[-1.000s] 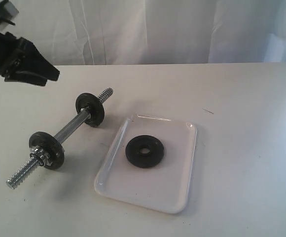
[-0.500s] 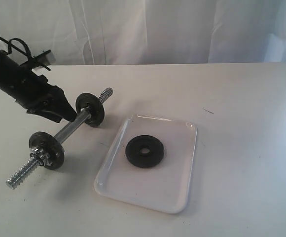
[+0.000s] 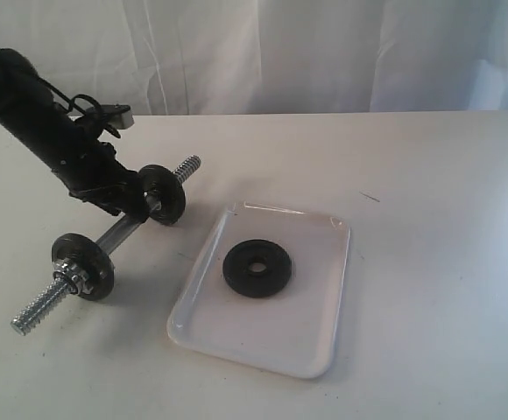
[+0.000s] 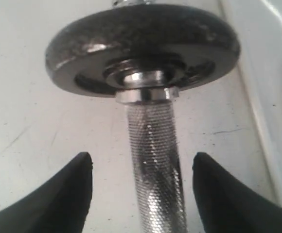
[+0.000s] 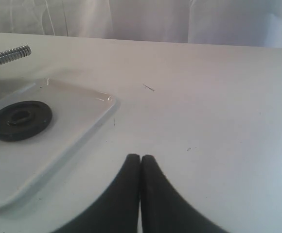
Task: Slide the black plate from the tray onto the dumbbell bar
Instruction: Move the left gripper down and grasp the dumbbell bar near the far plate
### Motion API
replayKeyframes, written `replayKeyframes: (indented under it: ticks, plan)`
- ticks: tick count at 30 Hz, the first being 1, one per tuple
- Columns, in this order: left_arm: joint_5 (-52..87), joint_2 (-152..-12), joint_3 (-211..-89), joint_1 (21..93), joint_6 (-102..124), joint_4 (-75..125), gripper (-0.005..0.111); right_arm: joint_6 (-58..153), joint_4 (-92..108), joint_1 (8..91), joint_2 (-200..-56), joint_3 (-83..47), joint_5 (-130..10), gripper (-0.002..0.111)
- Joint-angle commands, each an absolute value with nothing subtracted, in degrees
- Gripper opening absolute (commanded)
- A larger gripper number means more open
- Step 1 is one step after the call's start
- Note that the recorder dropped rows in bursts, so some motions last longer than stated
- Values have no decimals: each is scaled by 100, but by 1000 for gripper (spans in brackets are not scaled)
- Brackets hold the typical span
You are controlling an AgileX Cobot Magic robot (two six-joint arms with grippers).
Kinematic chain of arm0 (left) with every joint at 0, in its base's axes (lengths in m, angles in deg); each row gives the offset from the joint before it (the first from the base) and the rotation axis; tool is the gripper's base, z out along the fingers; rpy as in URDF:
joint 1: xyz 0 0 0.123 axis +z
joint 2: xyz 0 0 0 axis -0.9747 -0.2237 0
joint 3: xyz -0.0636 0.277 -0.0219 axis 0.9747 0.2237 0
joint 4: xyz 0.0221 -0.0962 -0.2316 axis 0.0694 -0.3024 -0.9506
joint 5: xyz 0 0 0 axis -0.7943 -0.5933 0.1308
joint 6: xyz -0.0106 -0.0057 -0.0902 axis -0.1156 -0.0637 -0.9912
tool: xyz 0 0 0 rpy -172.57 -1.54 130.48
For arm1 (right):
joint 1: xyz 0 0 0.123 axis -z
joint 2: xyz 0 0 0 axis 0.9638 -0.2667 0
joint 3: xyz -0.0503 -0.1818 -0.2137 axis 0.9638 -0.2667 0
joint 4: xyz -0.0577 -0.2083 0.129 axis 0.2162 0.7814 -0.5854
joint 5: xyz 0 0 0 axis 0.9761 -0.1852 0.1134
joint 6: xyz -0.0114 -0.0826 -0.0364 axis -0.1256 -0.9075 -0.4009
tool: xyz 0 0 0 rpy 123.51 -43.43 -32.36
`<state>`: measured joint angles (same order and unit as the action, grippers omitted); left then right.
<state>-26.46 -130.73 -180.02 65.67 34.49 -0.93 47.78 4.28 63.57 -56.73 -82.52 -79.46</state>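
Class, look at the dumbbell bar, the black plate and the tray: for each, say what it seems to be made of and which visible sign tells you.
The dumbbell bar: metal, likely steel; bright silver shine, knurled grip, threaded ends.
The black plate: probably cast metal with a matte black coating; dull, no sharp reflections.
The tray: probably plastic, glossy white; highlights along its rim.

Dumbbell bar (image 3: 116,234) partly behind left jaws

One black plate (image 3: 257,268), two like discs (image 3: 162,193), one tray (image 3: 315,289), one dumbbell bar (image 3: 118,232).
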Motion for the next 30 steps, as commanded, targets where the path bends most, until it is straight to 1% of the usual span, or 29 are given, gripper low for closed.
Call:
replayKeyframes:
  ticks: [1, 8, 12, 17, 19, 21, 22, 27, 28, 29, 30]
  plan:
    - [-3153, -13355, -18256, 6525, 3180, 175, 64, 4801, 453, 6374, -5636, -8281, -7912, 0]
    - [-3128, -13495, -18283, 6327, 3206, 190, 64, 4801, 453, 6374, -5636, -8281, -7912, 0]
    - [-2887, -13495, -18283, 6199, 3206, 228, 64, 4801, 453, 6374, -5636, -8281, -7912, 0]
    - [-2929, -13640, -18283, 6163, 3169, 292, 64, 4801, 453, 6374, -5636, -8281, -7912, 0]
    - [-2956, -13684, -18283, 6163, 3080, 292, 62, 4801, 453, 6374, -5636, -8281, -7912, 0]
    - [-2956, -13696, -18283, 6163, 3058, 292, 56, 4801, 453, 6374, -5636, -8281, -7912, 0]
    - [-2956, -13696, -18283, 6163, 3058, 292, 50, 4801, 453, 6374, -5636, -8281, -7912, 0]
    - [-3043, -13696, -18283, 6163, 3085, 292, 14, 4801, 453, 6374, -5636, -8281, -7912, 0]
    - [-3054, -13696, -18283, 6163, 3104, 292, 6, 4801, 453, 6374, -5636, -8281, -7912, 0]
    - [-3054, -13696, -18283, 6163, 3168, 292, 0, 4801, 453, 6374, -5636, -8281, -7912, 0]
    - [-3054, -13696, -18283, 6163, 3229, 265, 0, 4801, 453, 6374, -5636, -8281, -7912, 0]
